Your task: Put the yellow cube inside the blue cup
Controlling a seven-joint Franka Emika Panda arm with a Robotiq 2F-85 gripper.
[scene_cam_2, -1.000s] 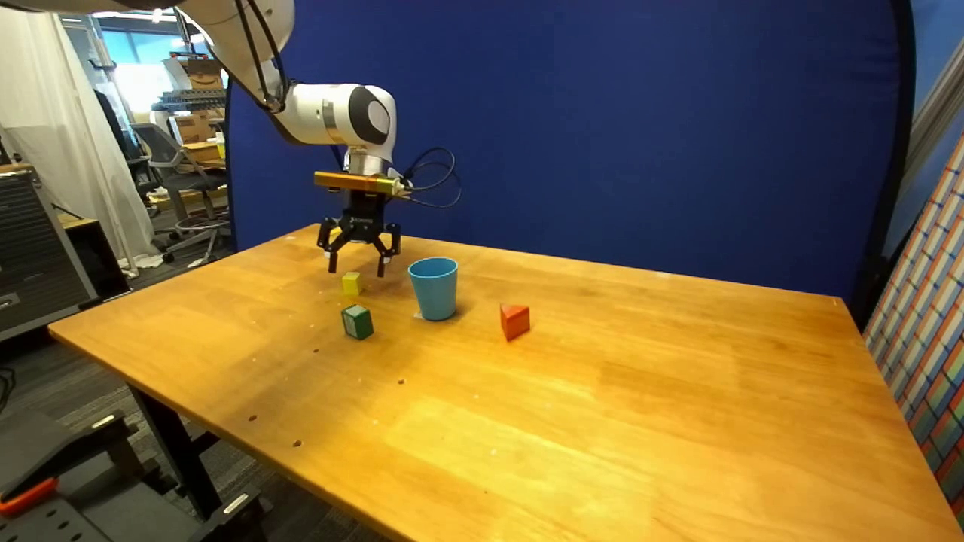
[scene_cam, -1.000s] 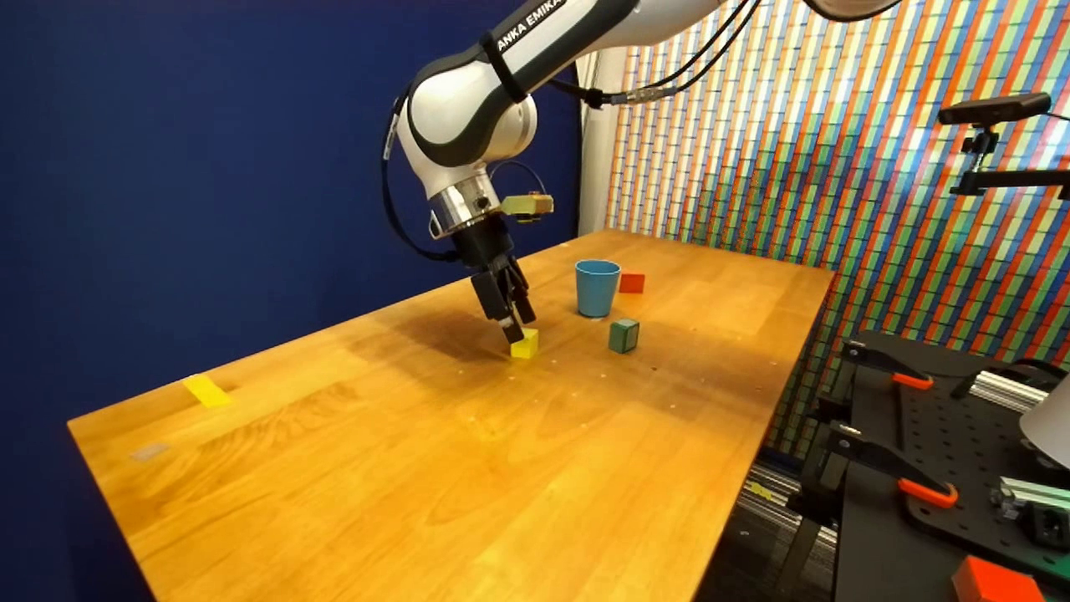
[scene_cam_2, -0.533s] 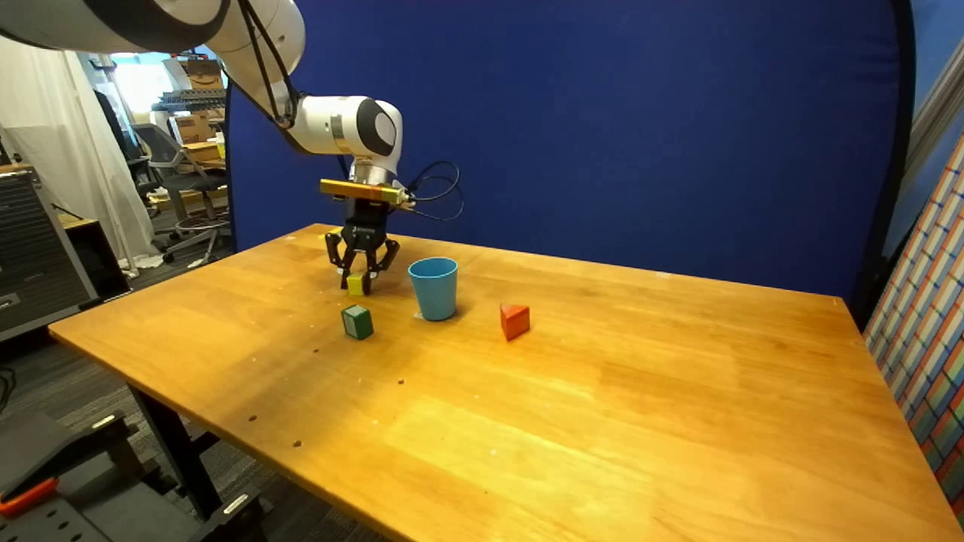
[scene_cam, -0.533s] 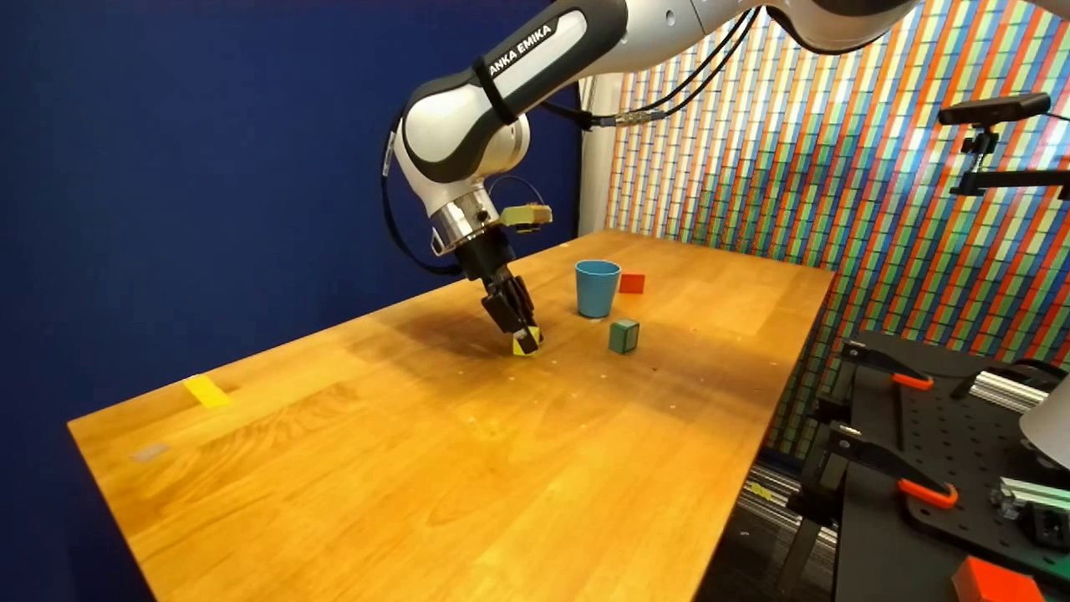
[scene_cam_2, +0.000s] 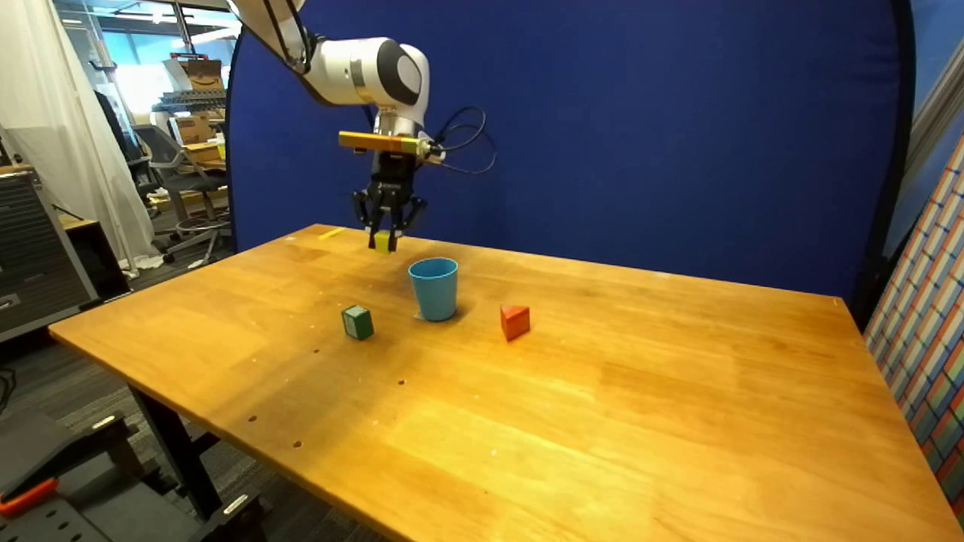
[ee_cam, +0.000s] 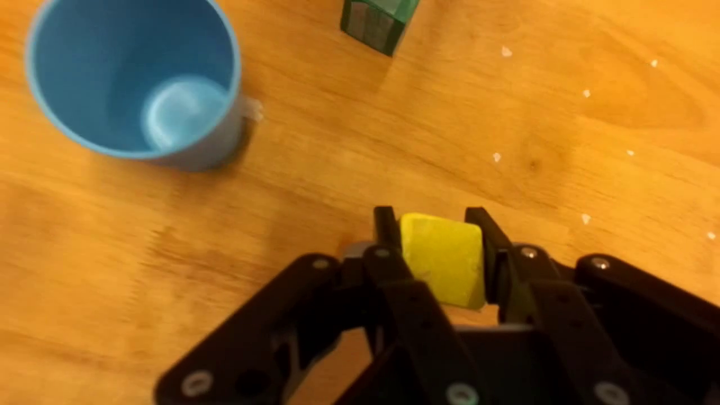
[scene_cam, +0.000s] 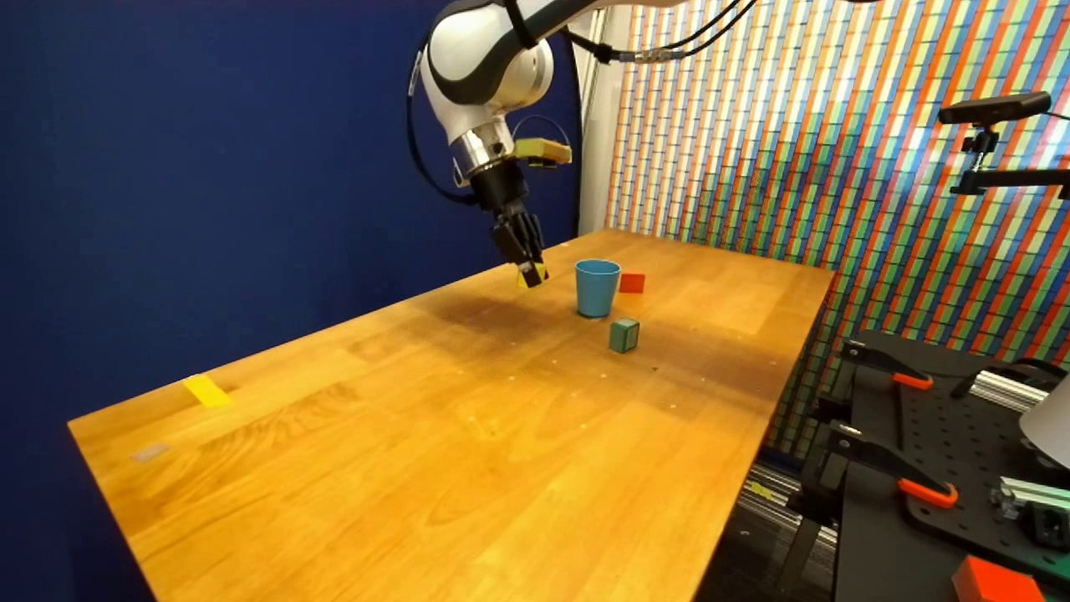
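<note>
The yellow cube (ee_cam: 444, 261) is pinched between both black fingers in the wrist view. My gripper (scene_cam_2: 382, 241) is shut on it and holds it in the air above the table. Seen in an exterior view, the cube (scene_cam_2: 383, 242) hangs behind the blue cup and to its left, near rim height in the picture. The blue cup (scene_cam_2: 434, 293) stands upright on the table, apart from the gripper. Looking down from the wrist, I see into the cup (ee_cam: 79, 62) at upper left, with only its bare bottom inside. In an exterior view, a finger covers most of the cube.
A green block (scene_cam_2: 357, 322) sits on the wooden table (scene_cam_2: 602, 414) near the cup. A red block (scene_cam_2: 515, 321) lies on the cup's far side from the green one. Yellow tape (scene_cam: 206, 390) marks the table by the dark blue backdrop (scene_cam: 209, 167).
A second ago the gripper was open above the cube on the table. It then came down around the cube and closed. Now gripper and cube are raised and shifted towards the cup.
</note>
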